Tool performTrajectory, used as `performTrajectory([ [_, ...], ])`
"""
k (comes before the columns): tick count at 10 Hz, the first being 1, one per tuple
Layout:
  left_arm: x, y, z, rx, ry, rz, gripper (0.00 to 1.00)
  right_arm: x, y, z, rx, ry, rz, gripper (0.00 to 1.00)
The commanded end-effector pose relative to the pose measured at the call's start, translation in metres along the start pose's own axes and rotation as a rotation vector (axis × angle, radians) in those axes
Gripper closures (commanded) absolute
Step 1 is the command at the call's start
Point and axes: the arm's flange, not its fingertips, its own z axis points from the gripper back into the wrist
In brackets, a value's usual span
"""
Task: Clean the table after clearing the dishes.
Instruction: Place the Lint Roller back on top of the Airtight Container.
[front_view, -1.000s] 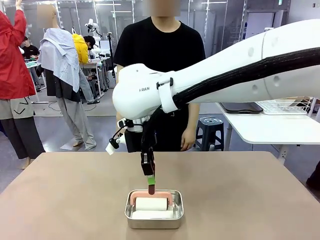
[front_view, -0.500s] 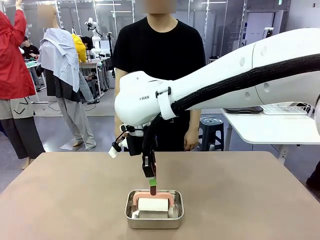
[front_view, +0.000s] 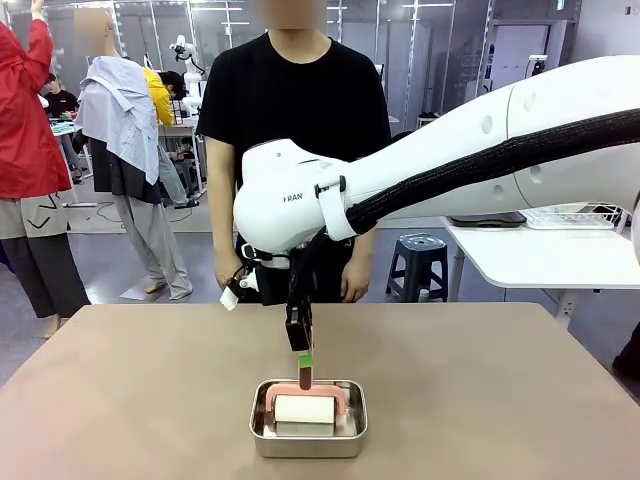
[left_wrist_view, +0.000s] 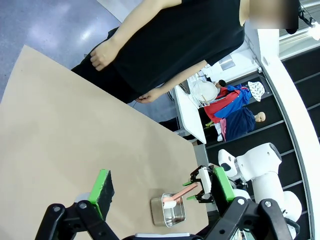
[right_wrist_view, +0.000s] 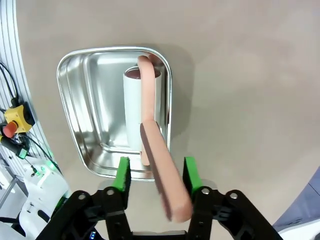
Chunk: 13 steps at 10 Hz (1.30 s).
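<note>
The table (front_view: 120, 400) is a wide beige top. Near its front middle a small steel pan (front_view: 262, 440) holds a white roller (front_view: 305, 408) with a pink handle (front_view: 304, 380). My right gripper (front_view: 304, 368) hangs straight down over the pan. In the right wrist view its green pads (right_wrist_view: 122, 172) stand apart on either side of the pink handle (right_wrist_view: 162, 170), with a gap showing, so the right gripper (right_wrist_view: 156, 172) is open around it. My left gripper (left_wrist_view: 161, 182) is open and empty, high above the table. The dishes are out of view.
A person in a black shirt (front_view: 295, 110) stands at the far edge, hands down. A white side table (front_view: 540, 255) with a wire basket stands at the right. Bare tabletop lies on all sides of the pan (right_wrist_view: 75, 100).
The person has stepped a little to the left. My right arm has sunk slightly and the roller has settled in the pan. The left arm has not visibly moved.
</note>
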Motion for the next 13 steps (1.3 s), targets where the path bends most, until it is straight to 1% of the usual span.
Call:
performTrajectory([
  [1,0.001,-0.002,0.004,0.002,0.013,0.011,0.0,-0.011,0.009,0.0,-0.044,-0.003,-0.028,0.0],
  [6,0.001,-0.002,0.004,0.002,0.013,0.011,0.0,-0.018,0.004,0.002,-0.04,-0.015,-0.03,0.0],
  [7,0.001,-0.002,0.004,0.002,0.013,0.011,0.0,-0.009,-0.003,0.012,-0.021,-0.012,-0.015,0.0],
  [13,0.001,-0.002,0.004,0.002,0.013,0.011,0.0,-0.009,-0.003,0.012,-0.021,-0.012,-0.015,0.0],
])
